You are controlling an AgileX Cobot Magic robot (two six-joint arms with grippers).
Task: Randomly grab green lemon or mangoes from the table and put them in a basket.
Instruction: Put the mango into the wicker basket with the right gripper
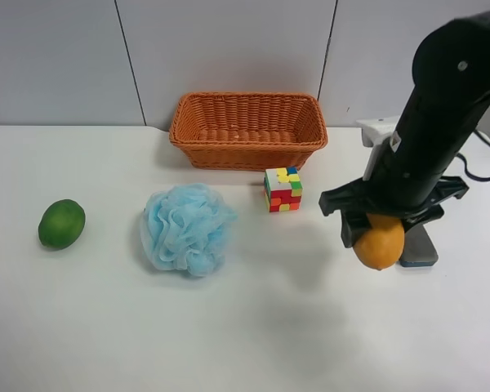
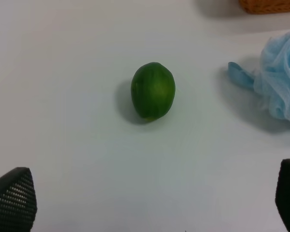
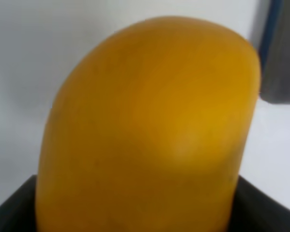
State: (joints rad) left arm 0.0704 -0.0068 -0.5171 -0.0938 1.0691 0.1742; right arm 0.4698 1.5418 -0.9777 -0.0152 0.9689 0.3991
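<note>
The orange-yellow mango (image 1: 380, 242) hangs in my right gripper (image 1: 380, 222), which is shut on it and holds it above the white table (image 1: 269, 335) at the exterior high view's right. It fills the right wrist view (image 3: 150, 130). The green lemon (image 1: 62, 223) lies on the table at the far left, apart from everything. In the left wrist view the lemon (image 2: 153, 90) lies ahead of my open, empty left gripper (image 2: 150, 200). The wicker basket (image 1: 245, 152) stands at the back centre and looks empty. The left arm does not show in the exterior high view.
A blue mesh bath puff (image 1: 186, 229) lies between the lemon and the mango. A coloured puzzle cube (image 1: 282, 189) stands in front of the basket. A grey block with a blue edge (image 1: 419, 247) lies under the right arm, and a white object (image 1: 380, 131) behind it.
</note>
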